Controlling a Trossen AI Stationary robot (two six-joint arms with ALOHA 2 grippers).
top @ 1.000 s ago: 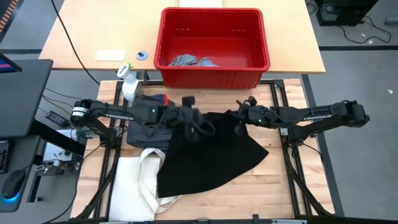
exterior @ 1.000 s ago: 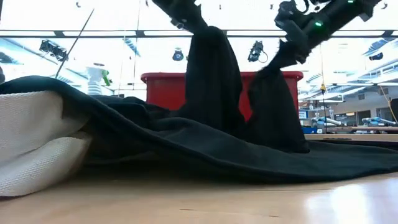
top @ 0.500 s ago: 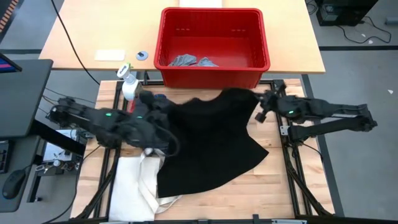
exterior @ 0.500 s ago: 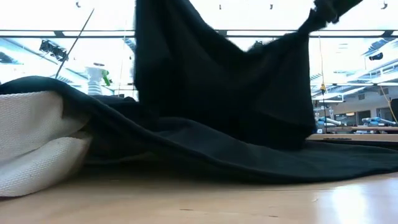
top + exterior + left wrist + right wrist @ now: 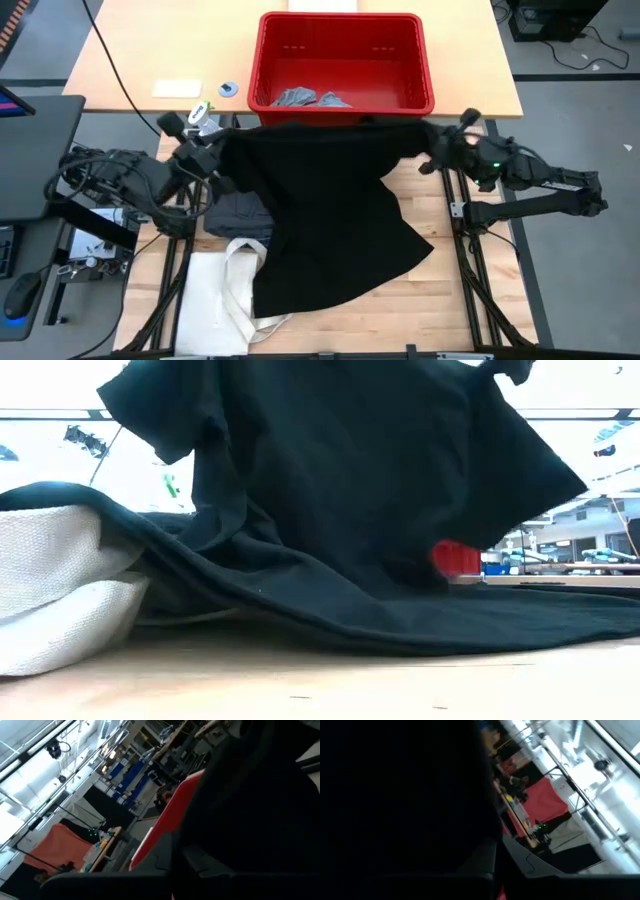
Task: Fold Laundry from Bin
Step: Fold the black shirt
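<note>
Looking down from the high view, the black piece [image 5: 335, 215] is stretched between both arms, its top edge running side to side just before the bin [image 5: 343, 62]; the left gripper [image 5: 213, 160] pinches one upper corner, the right gripper [image 5: 437, 158] the other, jaws of both clamped on cloth; the lower part trails on the table [image 5: 440, 300] toward the tote [image 5: 225, 290], with a grey piece [image 5: 238, 215] beside it and light grey pieces [image 5: 300, 98] left in the bin; each arm is nearest its own corner, so laying it flat probably means lowering both together. At table height, the black piece [image 5: 340, 470] hangs as a curtain, hem pooled on the wood; the tote [image 5: 60, 590] bulges alongside. Through the left wrist, black cloth [image 5: 250, 805] fills the fingers, the bin's [image 5: 165, 825] wall beyond. Through the right wrist, cloth [image 5: 400, 795] darkens most of the view.
</note>
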